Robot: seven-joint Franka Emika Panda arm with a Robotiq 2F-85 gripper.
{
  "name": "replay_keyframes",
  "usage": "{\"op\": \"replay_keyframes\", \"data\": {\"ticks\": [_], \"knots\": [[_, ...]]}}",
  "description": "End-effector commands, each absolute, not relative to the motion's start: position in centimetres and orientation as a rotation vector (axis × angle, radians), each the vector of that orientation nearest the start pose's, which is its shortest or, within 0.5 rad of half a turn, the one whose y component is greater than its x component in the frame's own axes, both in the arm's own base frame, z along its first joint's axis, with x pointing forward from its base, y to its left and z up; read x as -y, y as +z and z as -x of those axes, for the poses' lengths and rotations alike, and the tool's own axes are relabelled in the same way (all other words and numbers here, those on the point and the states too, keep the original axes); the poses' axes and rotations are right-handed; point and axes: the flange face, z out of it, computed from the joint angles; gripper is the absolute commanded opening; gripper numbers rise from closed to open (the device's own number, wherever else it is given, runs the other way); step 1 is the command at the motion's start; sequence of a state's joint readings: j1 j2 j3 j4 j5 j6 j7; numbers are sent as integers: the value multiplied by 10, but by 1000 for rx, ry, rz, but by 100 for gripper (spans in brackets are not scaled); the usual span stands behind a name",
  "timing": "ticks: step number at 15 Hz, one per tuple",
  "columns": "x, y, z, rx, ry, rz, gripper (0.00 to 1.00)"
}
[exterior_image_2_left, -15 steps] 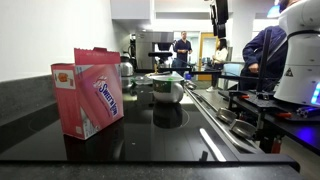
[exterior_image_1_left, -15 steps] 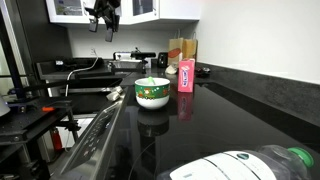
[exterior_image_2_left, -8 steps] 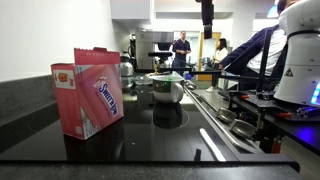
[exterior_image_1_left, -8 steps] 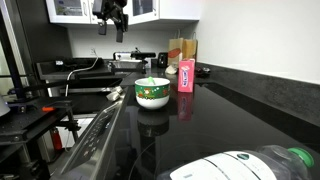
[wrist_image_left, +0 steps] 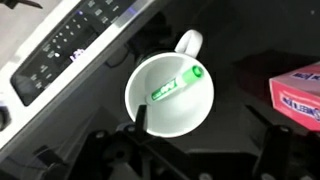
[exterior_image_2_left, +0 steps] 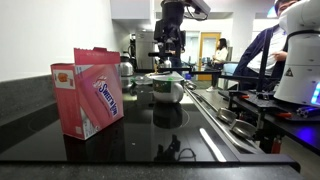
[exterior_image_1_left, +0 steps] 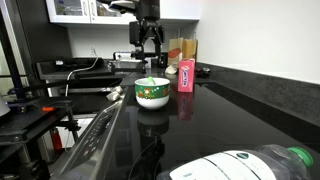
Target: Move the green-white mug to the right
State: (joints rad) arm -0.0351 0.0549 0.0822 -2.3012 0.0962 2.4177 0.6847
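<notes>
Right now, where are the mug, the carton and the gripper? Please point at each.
mug (exterior_image_1_left: pixel 152 97): in an exterior view, on its outer wall.
carton (exterior_image_2_left: pixel 88 95): in an exterior view, on its front face.
gripper (exterior_image_1_left: pixel 148 60): in an exterior view, midway between its fingertips.

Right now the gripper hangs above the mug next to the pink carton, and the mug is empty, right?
Not empty: the wrist view shows a green marker lying inside the mug. The gripper does hang above it, next to the pink carton.

gripper (exterior_image_1_left: pixel 148 62) above mug (exterior_image_1_left: pixel 152 94) | marker (wrist_image_left: pixel 177 85) in mug | carton (exterior_image_1_left: pixel 185 76) beside mug, on counter (exterior_image_1_left: pixel 225 120)
</notes>
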Motion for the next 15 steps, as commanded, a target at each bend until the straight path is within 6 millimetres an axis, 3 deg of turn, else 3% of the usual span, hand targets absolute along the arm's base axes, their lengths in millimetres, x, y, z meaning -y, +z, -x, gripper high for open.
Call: {"op": "replay_keyframes", "data": {"ticks": [1, 6, 11, 12, 13, 15], "knots": [[-40, 307, -556, -1256, 17, 2781, 100], [-58, 267, -584, -1366, 95, 2757, 100], [-48, 227, -598, -1393, 145, 2776, 97], [-45, 220, -600, -1404, 149, 2780, 94], [-42, 215, -603, -1413, 155, 2784, 72], [-40, 206, -607, -1417, 174, 2785, 67]]}}
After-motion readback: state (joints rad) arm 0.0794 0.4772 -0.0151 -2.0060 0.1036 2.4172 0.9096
